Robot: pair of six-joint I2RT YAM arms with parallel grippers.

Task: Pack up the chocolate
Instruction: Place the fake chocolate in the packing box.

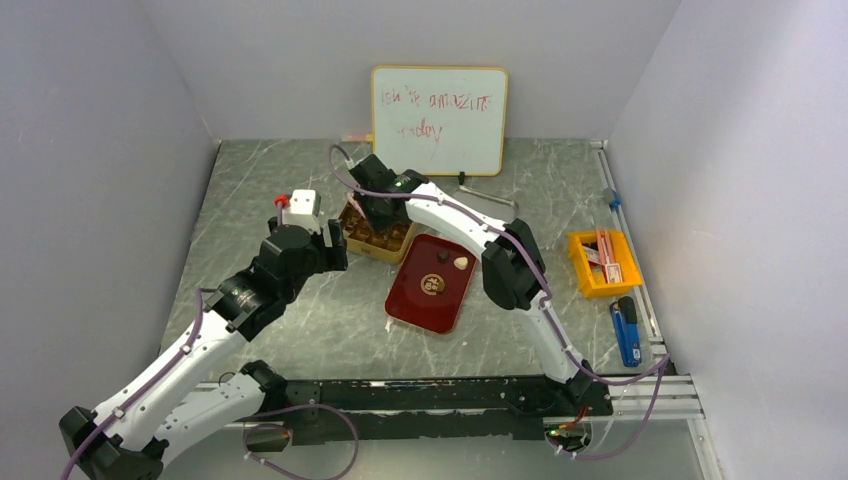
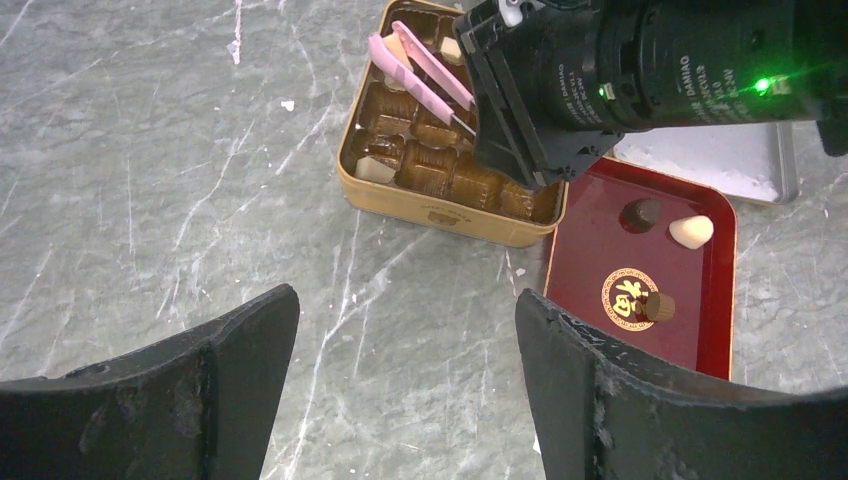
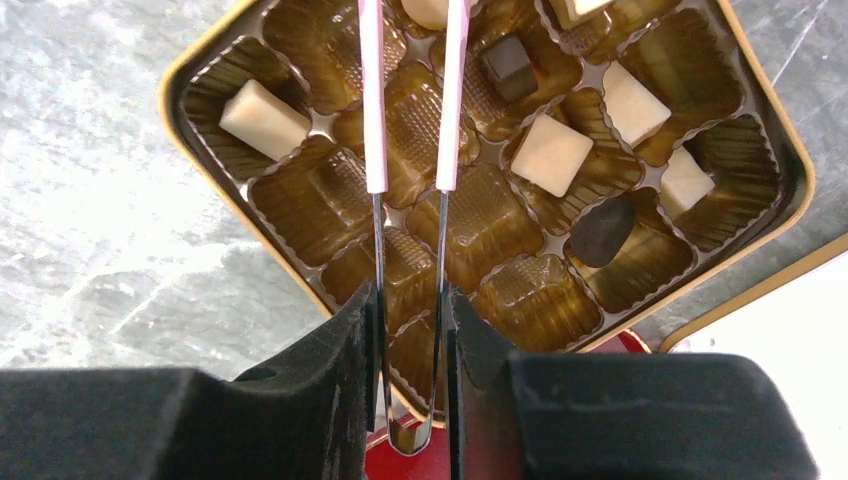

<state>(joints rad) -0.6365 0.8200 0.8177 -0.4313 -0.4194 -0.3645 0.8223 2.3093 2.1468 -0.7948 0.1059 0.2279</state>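
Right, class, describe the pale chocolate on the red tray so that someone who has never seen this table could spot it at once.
From the whiteboard at the back, come forward to the red tray in the middle of the table. Two pieces sit at its far end: yours is the cream teardrop, right of a dark round piece; a third, brown piece sits on the gold emblem.

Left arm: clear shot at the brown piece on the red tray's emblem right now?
Probably yes. Left gripper is open, with bare table between it and the red tray; the brown piece sits uncovered. The right arm hangs over the tin.
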